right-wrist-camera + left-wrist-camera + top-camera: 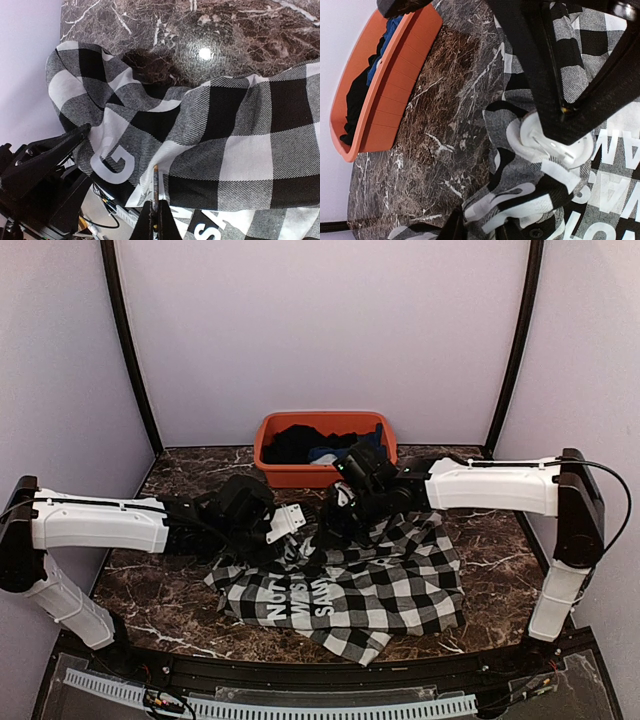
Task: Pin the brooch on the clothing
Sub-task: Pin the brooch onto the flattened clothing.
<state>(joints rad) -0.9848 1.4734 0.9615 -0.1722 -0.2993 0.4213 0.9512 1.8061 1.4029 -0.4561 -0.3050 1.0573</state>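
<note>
top view, left to right. my left gripper (268, 530) reaches in from the left side over the marble table (150, 590) and sits at the upper left border of the checked shirt (400, 590). on its wrist camera i see its jaws a little apart at the bottom of the picture, with a raised fold of the shirt lying between them; i cannot tell whether they pinch it. the shirt lies rumpled at the middle of the table, toward the near edge, its white block letters on the side of the left gripper. behind it, against the back wall, stands the orange bin (290, 477), holding a black garment (290, 445) and a blue garment (322, 453). my right gripper (345, 510) comes in from the right and meets the shirt's upper edge just beside the left one, its jaws closed. on the left wrist camera its two black fingers converge on the brooch (535, 140), a white round piece lying against the fabric. on its own camera only a thin strip, edge on, stands out from the closed tips over checked cloth.
</note>
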